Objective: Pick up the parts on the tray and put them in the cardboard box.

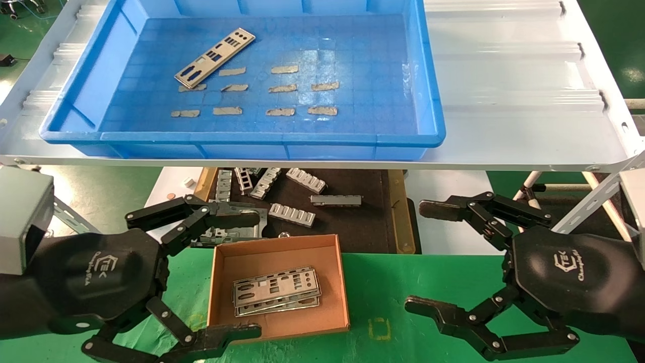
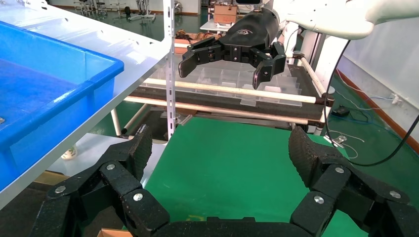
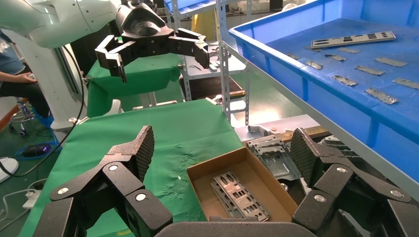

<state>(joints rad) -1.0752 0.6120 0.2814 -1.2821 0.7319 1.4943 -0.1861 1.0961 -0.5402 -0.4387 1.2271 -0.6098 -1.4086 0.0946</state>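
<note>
One silvery punched part (image 1: 214, 58) lies slanted at the far left of the blue tray (image 1: 252, 138) on the upper shelf. A few more parts (image 1: 276, 291) are stacked flat in the cardboard box (image 1: 274, 243) on the green cloth below. My left gripper (image 1: 257, 275) hangs open and empty at the box's left side. My right gripper (image 1: 416, 256) hangs open and empty to the right of the box. The right wrist view shows the box (image 3: 197, 173), its stacked parts (image 3: 239, 195), and the part on the tray (image 3: 353, 39). In that view my right gripper (image 3: 221, 143) is empty.
The tray sits on a white shelf (image 1: 504, 101) above the bench. Behind the box, a dark mat (image 1: 352, 227) carries ribbed grey brackets (image 1: 292, 214). A flat metal frame (image 1: 237, 227) lies by the left fingers. Green cloth (image 1: 403, 287) covers the bench front.
</note>
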